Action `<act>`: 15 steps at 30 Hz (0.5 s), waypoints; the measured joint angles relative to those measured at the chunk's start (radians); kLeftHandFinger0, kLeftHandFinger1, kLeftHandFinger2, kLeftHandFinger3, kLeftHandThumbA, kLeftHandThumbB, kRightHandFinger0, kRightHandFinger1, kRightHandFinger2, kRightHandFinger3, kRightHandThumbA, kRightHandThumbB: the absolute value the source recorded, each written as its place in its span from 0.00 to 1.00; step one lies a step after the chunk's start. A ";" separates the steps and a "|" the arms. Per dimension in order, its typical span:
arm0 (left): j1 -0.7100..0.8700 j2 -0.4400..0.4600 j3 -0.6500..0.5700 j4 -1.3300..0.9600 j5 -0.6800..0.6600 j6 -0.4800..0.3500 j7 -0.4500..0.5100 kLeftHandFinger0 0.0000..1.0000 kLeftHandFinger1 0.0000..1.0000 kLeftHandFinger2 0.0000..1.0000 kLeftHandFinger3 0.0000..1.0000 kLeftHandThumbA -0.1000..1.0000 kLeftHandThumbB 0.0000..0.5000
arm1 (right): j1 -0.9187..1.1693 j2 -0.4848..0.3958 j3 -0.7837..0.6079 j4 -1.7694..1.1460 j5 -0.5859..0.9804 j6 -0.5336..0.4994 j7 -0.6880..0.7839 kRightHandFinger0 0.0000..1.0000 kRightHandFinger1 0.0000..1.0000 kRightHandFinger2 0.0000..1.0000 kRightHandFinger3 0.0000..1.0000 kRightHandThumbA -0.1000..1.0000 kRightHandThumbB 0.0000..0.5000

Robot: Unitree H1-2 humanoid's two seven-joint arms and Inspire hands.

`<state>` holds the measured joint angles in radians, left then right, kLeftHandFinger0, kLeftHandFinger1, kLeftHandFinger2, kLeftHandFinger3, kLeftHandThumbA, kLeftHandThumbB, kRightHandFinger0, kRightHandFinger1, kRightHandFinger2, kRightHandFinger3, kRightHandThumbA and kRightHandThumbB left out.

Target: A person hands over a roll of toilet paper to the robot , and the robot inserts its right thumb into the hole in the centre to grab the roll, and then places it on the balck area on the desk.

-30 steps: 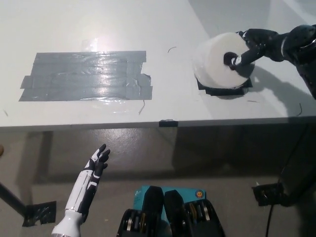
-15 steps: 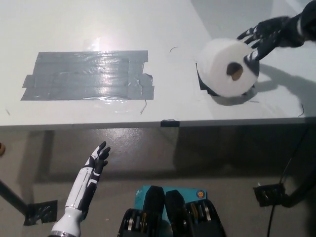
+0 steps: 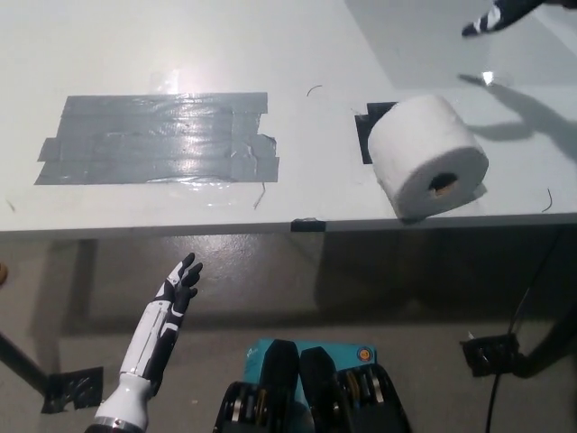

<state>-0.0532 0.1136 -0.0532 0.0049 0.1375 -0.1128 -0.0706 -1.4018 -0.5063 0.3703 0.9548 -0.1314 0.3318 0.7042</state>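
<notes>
The right hand (image 3: 491, 15) shows only as a few dark fingertips at the top right corner of the head view, well apart from the toilet paper roll (image 3: 426, 156) and holding nothing; too little of it is in frame to tell whether its fingers are spread or closed. From that hand the roll lies down and toward the near edge of the desk (image 3: 180, 45), lying on its side with the cardboard hole (image 3: 442, 186) facing the robot. Its long axis runs from the far side of the desk toward the near edge, so it looks free to roll. The roll covers the near part of the black area (image 3: 371, 133), whose far left corner alone shows just beyond it, and its front face sits right at the desk's edge, perhaps slightly past it. Well left of the roll is a broad patch of grey tape (image 3: 153, 140).

The left hand (image 3: 178, 289) rests below the desk edge, far left of the roll, fingers straight and apart, empty. The right hand is the nearer one. Judged from this, the roll is down but sits precariously, only partly on its mark.
</notes>
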 measured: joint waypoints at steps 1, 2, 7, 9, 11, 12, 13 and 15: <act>0.000 0.000 0.000 0.000 0.000 0.000 0.000 1.00 1.00 1.00 1.00 1.00 0.34 | 0.008 0.005 -0.044 -0.022 0.001 -0.001 -0.035 1.00 1.00 1.00 1.00 0.67 0.80; 0.000 0.000 0.000 0.000 0.000 0.000 0.000 1.00 1.00 1.00 1.00 1.00 0.33 | 0.008 0.005 -0.044 -0.022 0.001 -0.001 -0.035 1.00 1.00 1.00 1.00 0.68 0.78; 0.000 0.000 0.000 0.000 0.001 0.000 0.000 1.00 1.00 1.00 1.00 1.00 0.34 | 0.038 0.014 -0.147 -0.094 0.002 -0.005 -0.126 1.00 1.00 1.00 1.00 0.76 0.83; -0.001 0.000 0.000 0.000 0.001 0.000 0.000 1.00 1.00 1.00 1.00 1.00 0.34 | 0.049 0.014 -0.174 -0.132 0.001 -0.006 -0.157 1.00 1.00 1.00 1.00 0.78 0.84; -0.007 0.000 0.000 0.000 0.001 0.000 0.000 1.00 1.00 1.00 1.00 1.00 0.32 | 0.068 0.010 -0.200 -0.209 -0.001 -0.005 -0.185 1.00 1.00 1.00 1.00 0.79 0.76; -0.008 0.000 0.000 0.000 0.001 0.000 0.000 1.00 1.00 1.00 1.00 1.00 0.32 | 0.074 0.010 -0.209 -0.233 -0.002 -0.005 -0.191 1.00 1.00 1.00 1.00 0.80 0.76; -0.010 0.000 0.000 0.000 0.001 0.000 0.000 1.00 1.00 1.00 1.00 1.00 0.31 | 0.082 0.010 -0.216 -0.255 -0.001 -0.005 -0.194 1.00 1.00 1.00 1.00 0.83 0.79; -0.014 0.000 0.000 0.000 0.001 0.001 0.000 1.00 1.00 1.00 1.00 1.00 0.27 | 0.112 0.009 -0.238 -0.341 -0.001 -0.005 -0.201 1.00 1.00 1.00 1.00 0.93 0.87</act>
<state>-0.0676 0.1138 -0.0529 0.0053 0.1383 -0.1121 -0.0707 -1.2901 -0.4975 0.1320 0.6139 -0.1321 0.3269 0.5036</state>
